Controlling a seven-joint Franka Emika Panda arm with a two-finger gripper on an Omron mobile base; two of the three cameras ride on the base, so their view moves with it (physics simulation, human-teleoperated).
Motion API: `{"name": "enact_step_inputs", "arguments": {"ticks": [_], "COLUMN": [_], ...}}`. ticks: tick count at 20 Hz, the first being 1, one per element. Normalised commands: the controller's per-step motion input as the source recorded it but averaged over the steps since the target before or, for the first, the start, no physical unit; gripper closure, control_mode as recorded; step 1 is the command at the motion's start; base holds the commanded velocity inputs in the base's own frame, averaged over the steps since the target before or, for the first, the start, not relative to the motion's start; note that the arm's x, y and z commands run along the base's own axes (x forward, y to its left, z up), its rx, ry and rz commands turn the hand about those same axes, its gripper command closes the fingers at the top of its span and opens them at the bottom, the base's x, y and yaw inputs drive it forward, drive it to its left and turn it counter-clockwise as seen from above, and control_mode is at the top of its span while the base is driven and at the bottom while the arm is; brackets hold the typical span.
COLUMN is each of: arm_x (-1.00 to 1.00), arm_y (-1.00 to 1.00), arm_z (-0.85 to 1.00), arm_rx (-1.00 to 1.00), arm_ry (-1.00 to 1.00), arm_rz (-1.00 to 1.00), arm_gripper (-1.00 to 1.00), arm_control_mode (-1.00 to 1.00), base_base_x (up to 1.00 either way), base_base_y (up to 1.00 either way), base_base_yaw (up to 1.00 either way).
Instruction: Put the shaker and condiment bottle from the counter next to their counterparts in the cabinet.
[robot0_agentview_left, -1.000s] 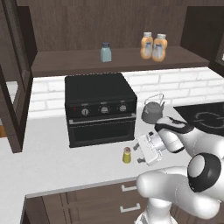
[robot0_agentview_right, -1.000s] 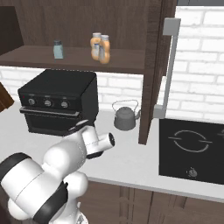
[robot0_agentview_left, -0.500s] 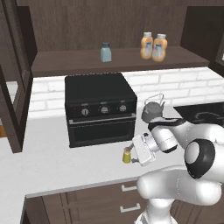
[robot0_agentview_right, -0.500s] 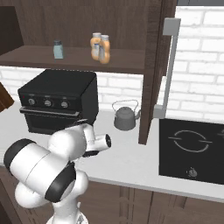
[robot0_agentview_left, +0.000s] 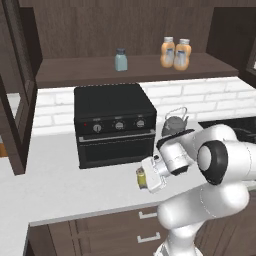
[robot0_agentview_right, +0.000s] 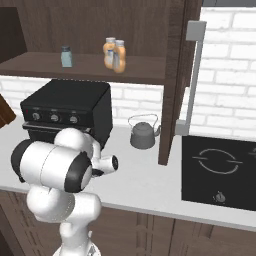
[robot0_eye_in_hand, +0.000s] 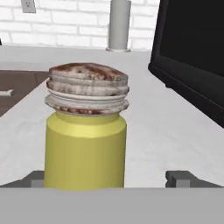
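Two bottles (robot0_agentview_left: 175, 53) on cabinet (robot0_agentview_left: 135, 70) shelf | tool (robot0_eye_in_hand: 109, 178) apart around shaker (robot0_eye_in_hand: 85, 131)

A rendered home kitchen is shown: a white counter (robot0_agentview_left: 65, 185) over wooden drawers, a black countertop oven (robot0_agentview_left: 112, 122), a grey kettle (robot0_agentview_right: 142, 134), an induction hob (robot0_agentview_right: 220, 172) and a white brick wall (robot0_agentview_right: 225, 75) are seen.

From the left base view you look forward and down from behind the arm's left side; the right base view does the same from its right. Both take in the black oven (robot0_agentview_left: 113, 123) (robot0_agentview_right: 67, 111), the kettle (robot0_agentview_left: 173, 125) (robot0_agentview_right: 143, 135) and the cabinet shelf (robot0_agentview_left: 135, 70) (robot0_agentview_right: 85, 67) at middle range. Your hand view sits low, very close to the yellow shaker (robot0_eye_in_hand: 85, 131) on the counter (robot0_eye_in_hand: 166, 131), facing the brick wall (robot0_eye_in_hand: 65, 22).
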Motion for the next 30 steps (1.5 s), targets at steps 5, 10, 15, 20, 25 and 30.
{"name": "enact_step_inputs", "arguments": {"ticks": [5, 10, 15, 20, 25, 30], "arm_x": [-0.32, -0.97, -1.00, -0.84, -0.49, -0.37], "arm_y": [-0.09, -0.43, -0.03, 0.40, 0.65, 0.50], "arm_z": [0.12, 0.99, 1.00, 1.00, 0.97, 0.78], "arm_rx": [0.12, 0.29, 0.26, 0.16, 0.03, -0.06], "arm_ry": [0.06, 0.15, 0.14, 0.13, 0.00, 0.00], "arm_rz": [-0.14, -0.27, -0.31, -0.41, -0.35, -0.37], "arm_gripper": [1.00, 1.00, 1.00, 1.00, 1.00, 1.00], "arm_control_mode": [-1.00, -1.00, -1.00, -1.00, -1.00, -1.00], "base_base_x": [0.00, 0.00, 0.00, 0.00, 0.00, 0.00], "base_base_y": [0.00, 0.00, 0.00, 0.00, 0.00, 0.00], "base_base_yaw": [0.00, 0.00, 0.00, 0.00, 0.00, 0.00]}}
